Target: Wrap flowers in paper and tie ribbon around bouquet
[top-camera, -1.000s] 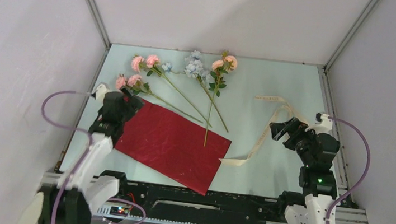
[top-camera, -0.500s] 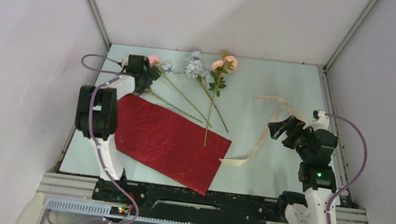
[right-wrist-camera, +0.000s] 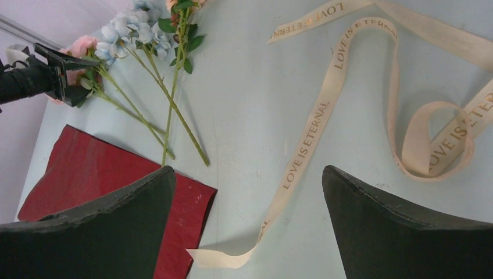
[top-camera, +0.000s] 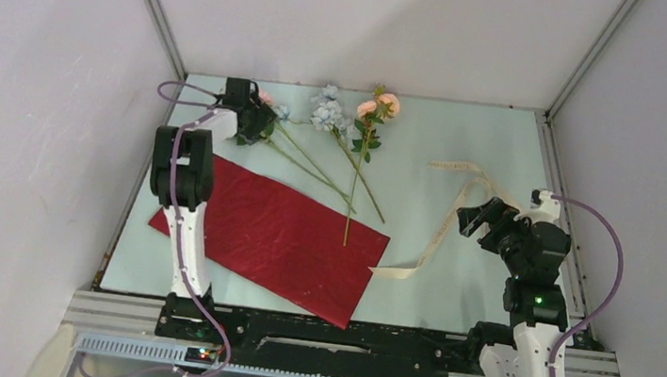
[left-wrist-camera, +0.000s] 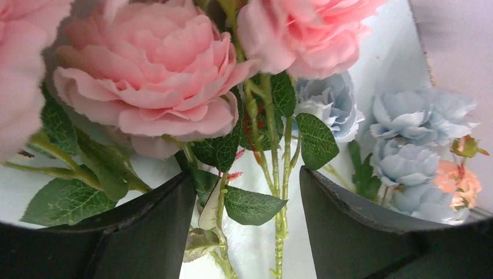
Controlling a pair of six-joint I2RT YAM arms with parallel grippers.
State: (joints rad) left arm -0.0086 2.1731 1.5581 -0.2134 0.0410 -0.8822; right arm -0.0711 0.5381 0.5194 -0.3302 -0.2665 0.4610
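Note:
Several flowers lie at the far side of the pale table: pink roses, pale blue clusters, and long green stems running toward the red paper. My left gripper is reached out over the leftmost sprays. In the left wrist view its jaws stand apart, with two thin stems and leaves between them and pink rose heads just beyond. The cream ribbon curls at the right, printed "LOVE IS ETERNAL". My right gripper hovers open above the ribbon, nothing between its fingers.
White walls and metal frame rails close in the table on the left, back and right. The paper's near corner reaches close to the front rail. A purple cable loops beside the left arm.
My left arm has swung from over the paper's left corner out to the far-left flower heads, and its jaws have narrowed around the stems. The right arm has barely moved.

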